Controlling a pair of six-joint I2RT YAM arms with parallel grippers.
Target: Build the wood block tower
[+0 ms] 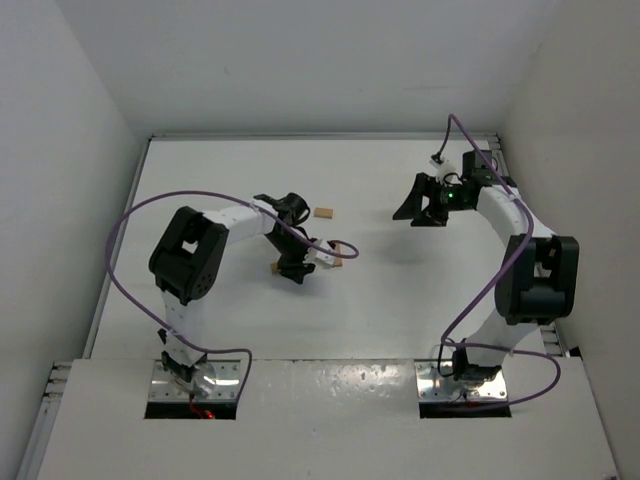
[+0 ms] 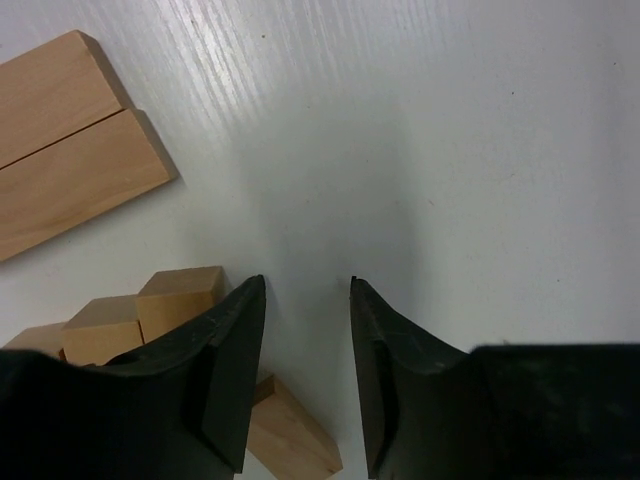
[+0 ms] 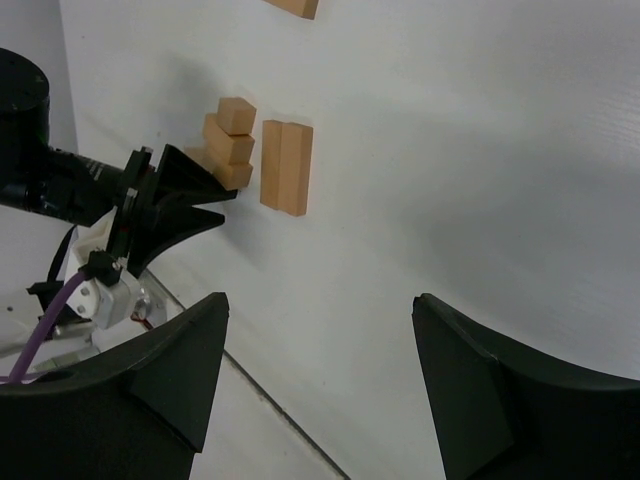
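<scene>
The left pincer (image 2: 307, 290) is part open and empty, one finger just beside the clustered wood blocks (image 2: 150, 315) on the bench (image 2: 460, 140), so any sideways drift may knock them askew, while the right pincer (image 3: 318, 310) hangs wide open, empty, well apart.

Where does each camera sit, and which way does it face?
Top external: above and behind, facing down on the table; left arm and right arm show.
Left wrist: faces down past the left gripper at small blocks.
Right wrist: faces across the table, past the right gripper.
Shared: both wrist views show the two long blocks.
</scene>
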